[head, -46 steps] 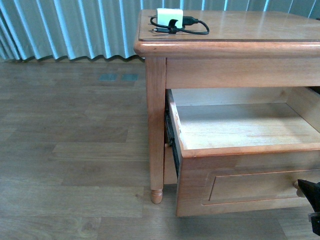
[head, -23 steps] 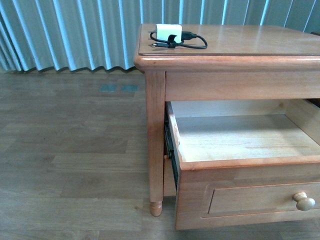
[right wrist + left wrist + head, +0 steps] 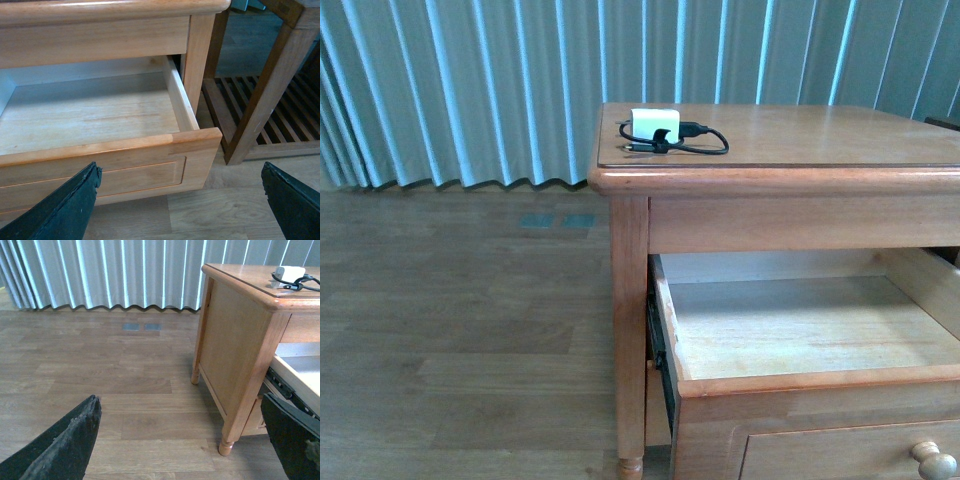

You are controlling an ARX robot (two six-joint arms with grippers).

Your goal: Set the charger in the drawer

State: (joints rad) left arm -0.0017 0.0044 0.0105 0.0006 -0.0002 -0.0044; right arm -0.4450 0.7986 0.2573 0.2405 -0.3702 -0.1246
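Both of my grippers are spread wide with nothing in them. The left gripper looks over the floor to the left of the cabinet. The right gripper hangs just in front of the drawer, which is pulled out, its pale inside bare.

The charger lies on the cabinet top, near its front left corner. It is above the drawer, not in it, and well apart from both grippers.

I judge the charger light. Its white block looks like stiff, smooth plastic, so it could slip under a weak pinch. The cable is thin and limp, looped on the wood just to the right of the block, with a strap around the bundle.

I would close on the block itself, across its two flat sides, and leave the cable alone. Held by the loop, the block would dangle and swing.

The block sits low, so my fingertips must come down close to the wood. Being so light, it would skid away from a glancing finger. It does not look fragile.
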